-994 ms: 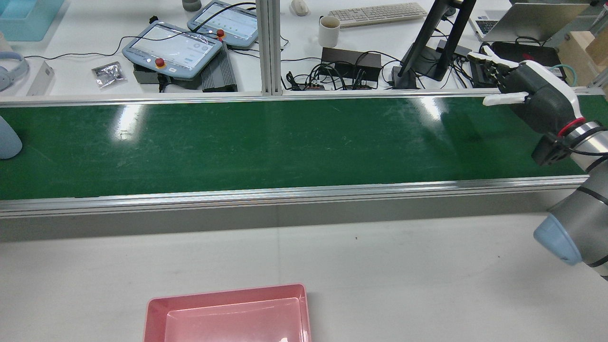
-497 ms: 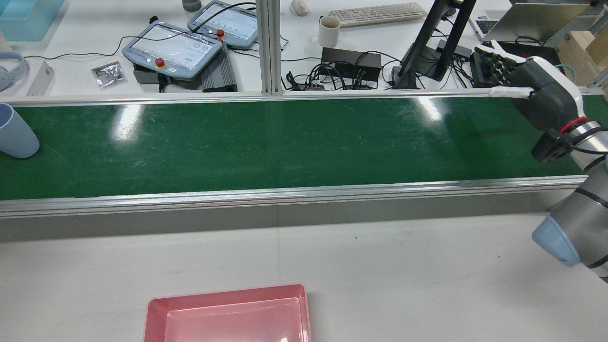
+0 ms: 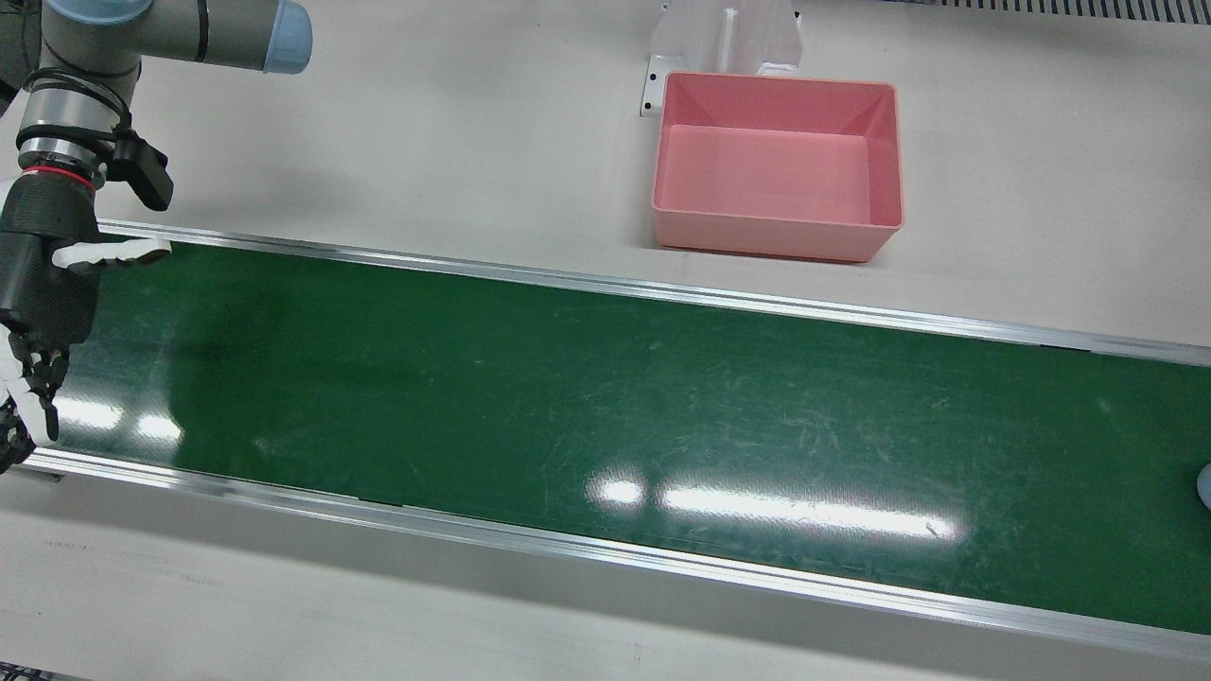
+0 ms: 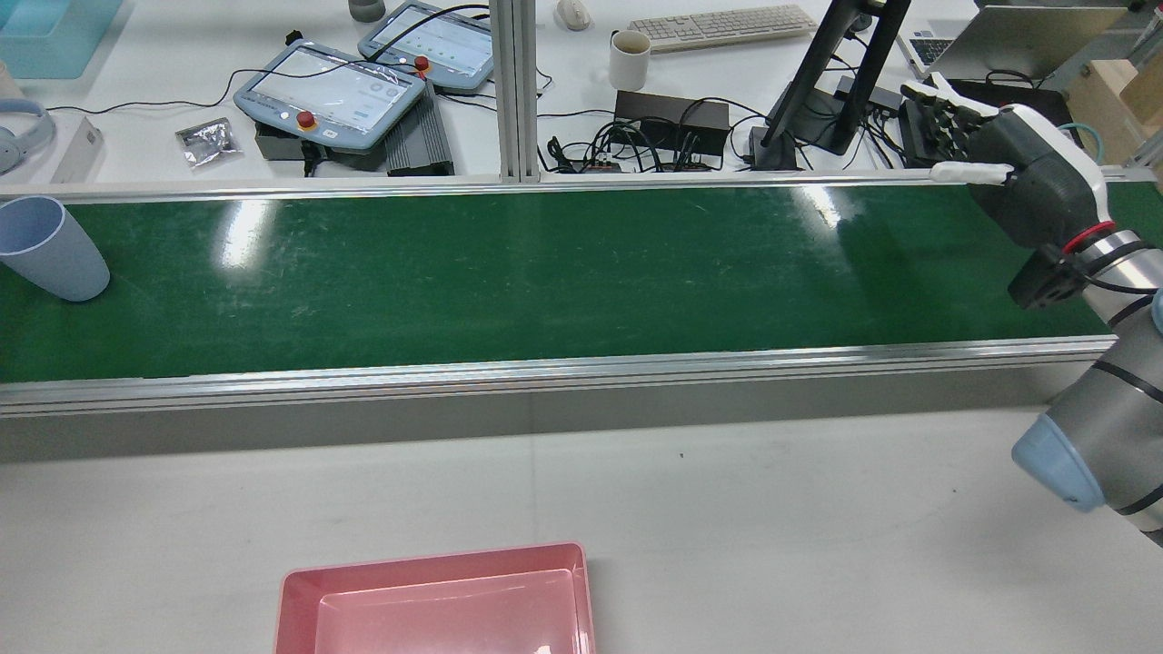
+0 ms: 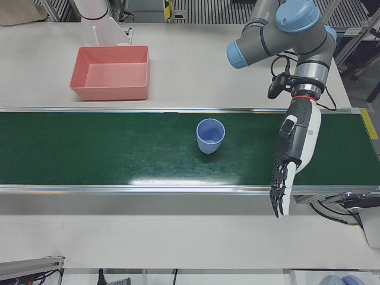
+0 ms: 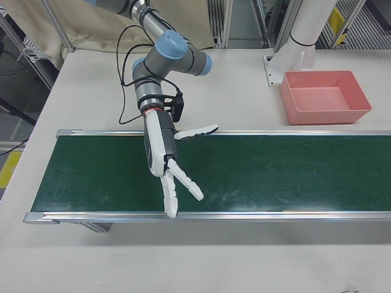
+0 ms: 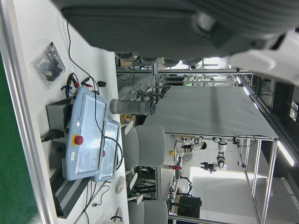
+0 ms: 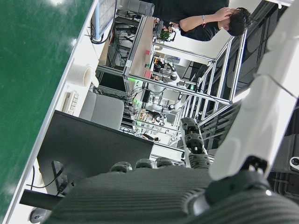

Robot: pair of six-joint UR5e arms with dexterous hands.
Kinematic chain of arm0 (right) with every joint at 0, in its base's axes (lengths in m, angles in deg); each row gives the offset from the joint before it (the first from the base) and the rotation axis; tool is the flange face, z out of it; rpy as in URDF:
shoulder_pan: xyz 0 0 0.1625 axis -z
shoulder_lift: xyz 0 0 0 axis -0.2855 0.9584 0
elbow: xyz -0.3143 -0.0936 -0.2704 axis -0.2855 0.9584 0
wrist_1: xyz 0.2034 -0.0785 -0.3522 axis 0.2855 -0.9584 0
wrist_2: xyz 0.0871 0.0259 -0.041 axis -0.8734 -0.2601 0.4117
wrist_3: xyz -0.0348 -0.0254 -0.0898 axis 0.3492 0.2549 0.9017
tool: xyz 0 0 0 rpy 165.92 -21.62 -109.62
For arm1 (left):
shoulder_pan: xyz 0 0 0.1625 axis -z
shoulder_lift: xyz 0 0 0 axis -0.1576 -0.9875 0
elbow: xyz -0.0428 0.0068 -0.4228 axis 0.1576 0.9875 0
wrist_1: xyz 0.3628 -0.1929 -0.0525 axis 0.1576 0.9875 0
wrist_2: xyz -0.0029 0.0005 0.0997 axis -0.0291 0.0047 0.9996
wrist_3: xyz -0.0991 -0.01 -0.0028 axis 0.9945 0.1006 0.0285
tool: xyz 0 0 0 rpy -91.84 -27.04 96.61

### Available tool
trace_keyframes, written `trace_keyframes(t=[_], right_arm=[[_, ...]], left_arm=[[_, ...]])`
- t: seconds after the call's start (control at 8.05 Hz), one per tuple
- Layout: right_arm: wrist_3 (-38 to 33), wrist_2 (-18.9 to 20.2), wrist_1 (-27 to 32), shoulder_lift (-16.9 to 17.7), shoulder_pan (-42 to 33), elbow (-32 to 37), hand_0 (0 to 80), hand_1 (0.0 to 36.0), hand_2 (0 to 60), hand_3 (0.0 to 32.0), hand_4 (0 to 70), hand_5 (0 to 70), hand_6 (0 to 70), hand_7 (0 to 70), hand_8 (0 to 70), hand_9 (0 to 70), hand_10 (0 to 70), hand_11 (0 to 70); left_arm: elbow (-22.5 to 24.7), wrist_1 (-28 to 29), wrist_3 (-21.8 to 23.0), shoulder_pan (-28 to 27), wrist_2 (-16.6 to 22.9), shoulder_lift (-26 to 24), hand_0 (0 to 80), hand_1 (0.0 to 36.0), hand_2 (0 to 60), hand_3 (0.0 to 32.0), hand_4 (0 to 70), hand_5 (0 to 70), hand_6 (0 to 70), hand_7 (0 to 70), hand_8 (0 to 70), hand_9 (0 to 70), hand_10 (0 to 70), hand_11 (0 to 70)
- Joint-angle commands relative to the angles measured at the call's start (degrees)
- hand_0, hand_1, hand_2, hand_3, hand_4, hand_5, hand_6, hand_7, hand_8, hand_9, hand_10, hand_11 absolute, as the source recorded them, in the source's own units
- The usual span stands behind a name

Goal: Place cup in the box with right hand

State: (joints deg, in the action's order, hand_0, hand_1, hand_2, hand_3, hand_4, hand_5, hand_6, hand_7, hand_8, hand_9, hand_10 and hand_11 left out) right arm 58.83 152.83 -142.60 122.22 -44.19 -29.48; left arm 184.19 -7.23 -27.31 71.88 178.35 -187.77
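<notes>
**Count of what I see on the station**

I count one pale blue plastic cup [image 4: 53, 247] on the one long green conveyor belt [image 4: 545, 272]. There is one shallow pink plastic box [image 3: 778, 165] on the white table. Two robot hands: the right hand [image 6: 164, 155] and the left hand [image 5: 292, 157]. On the far desk, two grey teach pendants [image 4: 332, 93], one white mug [image 4: 629, 60], one keyboard [image 4: 722, 26].

Cup [image 3: 1205, 487] cut by front view's right edge; box [image 4: 436, 604] cropped in rear view.

A pale grey bench [image 4: 772, 509] carries a long green conveyor belt [image 4: 545, 272] framed in aluminium rails. Beyond it stands a white desk [image 4: 136, 136] with a keyboard [image 4: 722, 25], a mug [image 4: 629, 59] and tangled cables [image 4: 627, 145]. Ceiling light glares off the belt.
</notes>
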Motion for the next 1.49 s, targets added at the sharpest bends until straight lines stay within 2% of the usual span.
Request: trace_keyframes(t=[0.0,0.12,0.25,0.5,0.62,1.12,1.37], right_arm=[[0.93,-1.43,-0.01,-1.05,0.65,0.07,47.8,13.2,0.0,0.0,0.0,3.7,0.1,0.0,0.0,0.1,0.0,0.0],[1.55,-4.49,0.08,-1.14,2.65,0.15,48.0,13.1,0.0,0.0,0.0,3.7,0.1,0.0,0.0,0.0,0.0,0.0],[2.77,-5.92,-0.01,-1.93,4.5,0.07,47.9,13.2,0.0,0.0,0.0,3.8,0.1,0.0,0.0,0.0,0.0,0.0],[10.04,-6.54,-0.01,-2.29,4.79,-1.42,47.8,12.7,0.0,0.0,0.0,3.6,0.2,0.0,0.0,0.6,0.0,0.0],[11.21,-6.55,0.08,-2.11,4.78,-1.34,48.2,12.8,0.0,0.0,0.0,3.7,0.2,0.0,0.0,0.6,0.0,0.0],[10.87,-6.63,-0.01,0.61,4.52,-0.64,48.3,13.8,0.0,0.0,0.0,3.9,0.0,0.0,0.0,0.0,0.0,0.0],[5.72,-6.98,0.34,0.52,5.31,-0.11,47.7,14.2,2.2,0.0,0.0,3.6,0.0,0.0,0.0,0.0,0.0,0.0]], left_arm=[[-0.05,0.0,0.0,0.0,0.0,0.0,0.0,0.0,0.0,0.0,0.0,0.0,0.0,0.0,0.0,0.0,0.0,0.0],[0.03,0.0,0.0,0.0,0.0,0.0,0.0,0.0,0.0,0.0,0.0,0.0,0.0,0.0,0.0,0.0,0.0,0.0],[0.04,0.0,0.0,0.0,0.0,0.0,0.0,0.0,0.0,0.0,0.0,0.0,0.0,0.0,0.0,0.0,0.0,0.0],[0.04,0.0,0.0,0.0,0.0,0.0,0.0,0.0,0.0,0.0,0.0,0.0,0.0,0.0,0.0,0.0,0.0,0.0],[0.04,0.0,0.0,0.0,0.0,0.0,0.0,0.0,0.0,0.0,0.0,0.0,0.0,0.0,0.0,0.0,0.0,0.0],[0.04,0.0,0.0,0.0,0.0,0.0,0.0,0.0,0.0,0.0,0.0,0.0,0.0,0.0,0.0,0.0,0.0,0.0],[0.04,0.0,0.0,0.0,0.0,0.0,0.0,0.0,0.0,0.0,0.0,0.0,0.0,0.0,0.0,0.0,0.0,0.0]])
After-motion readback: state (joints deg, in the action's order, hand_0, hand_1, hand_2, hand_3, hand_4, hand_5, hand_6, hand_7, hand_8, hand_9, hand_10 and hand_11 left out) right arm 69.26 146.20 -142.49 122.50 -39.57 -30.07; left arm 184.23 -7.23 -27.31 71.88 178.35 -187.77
